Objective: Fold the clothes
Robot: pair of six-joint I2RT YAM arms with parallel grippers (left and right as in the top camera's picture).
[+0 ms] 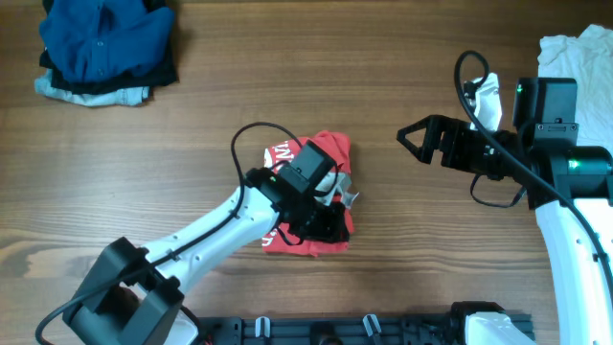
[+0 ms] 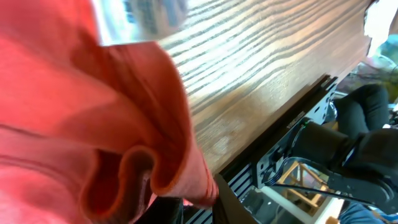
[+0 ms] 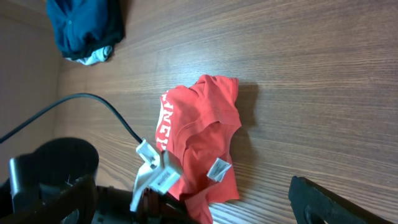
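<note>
- At the middle of the table [image 1: 402,57], the red T-shirt [image 1: 330,146] lies crumpled.
- The left gripper [image 1: 330,222] sits on it; its jaws are nearly closed.
- The right gripper [image 1: 410,144] hovers over the table's right side, jaws apart.

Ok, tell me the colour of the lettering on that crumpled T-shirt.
White lettering on the red T-shirt; the right wrist view shows it best.

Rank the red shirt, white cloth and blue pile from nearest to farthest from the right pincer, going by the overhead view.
1. Red shirt, table centre, just off the right pincer.
2. White cloth, top-right corner.
3. Blue pile, top-left corner.
</note>
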